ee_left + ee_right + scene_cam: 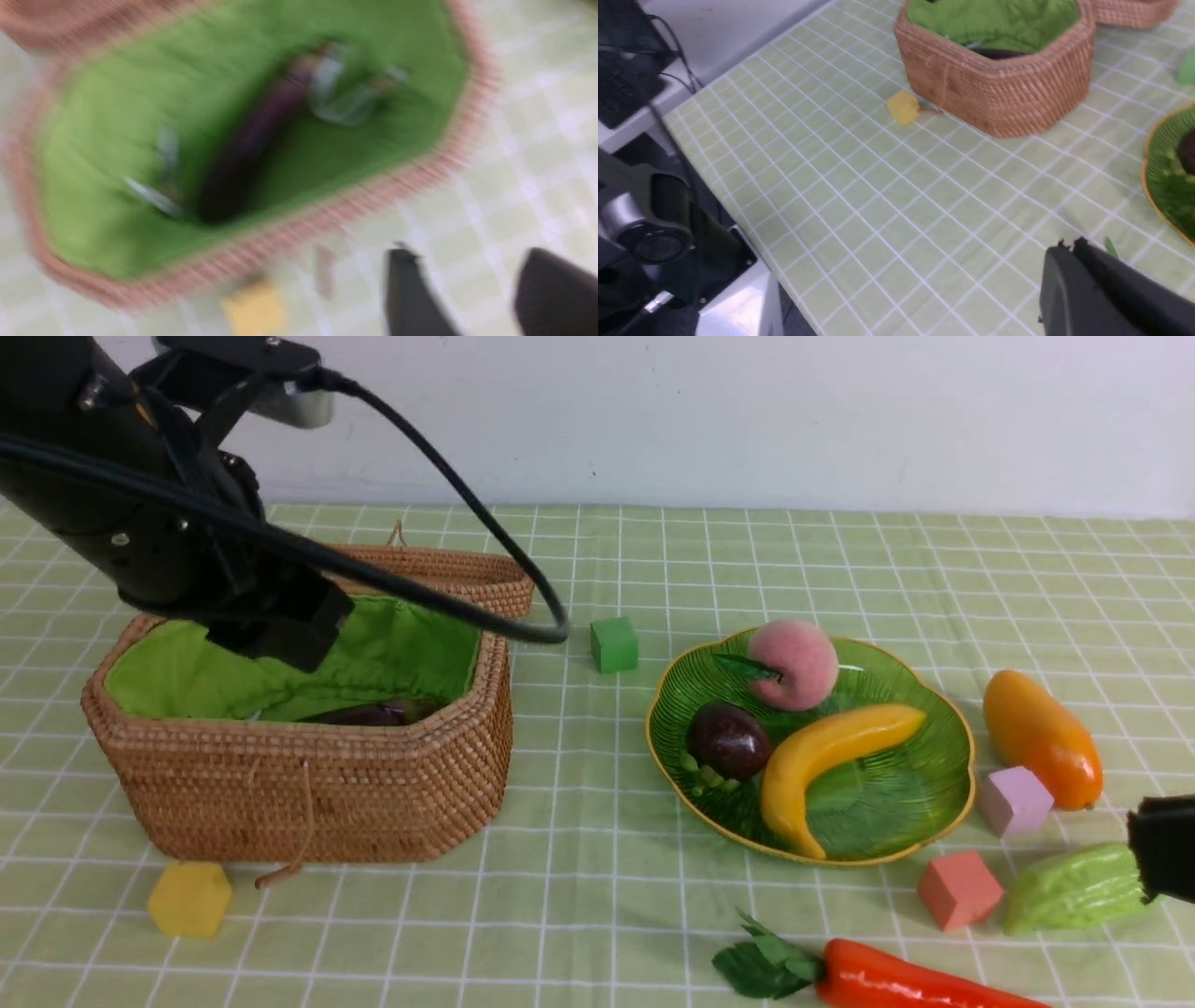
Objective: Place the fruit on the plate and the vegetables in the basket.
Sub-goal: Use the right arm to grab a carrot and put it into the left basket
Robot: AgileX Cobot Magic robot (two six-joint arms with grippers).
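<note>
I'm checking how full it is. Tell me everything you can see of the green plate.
The plate is a shallow, translucent green dish, glass-like, leaf-ribbed, with a scalloped gold rim. It lies flat on the checked cloth, right of the basket. A peach, a mangosteen and a banana rest in it.

The peach [794, 665], mangosteen [727, 740] and banana [831, 751] lie on the plate [934, 784], the eggplant [369, 715] in the basket [317, 784].

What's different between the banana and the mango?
The banana is yellow, slim and curved; the mango is orange-yellow, plump and nearly straight. The banana lies on the plate; the mango lies on the cloth beside it, off the plate. Both are smooth fruit lying flat.
</note>
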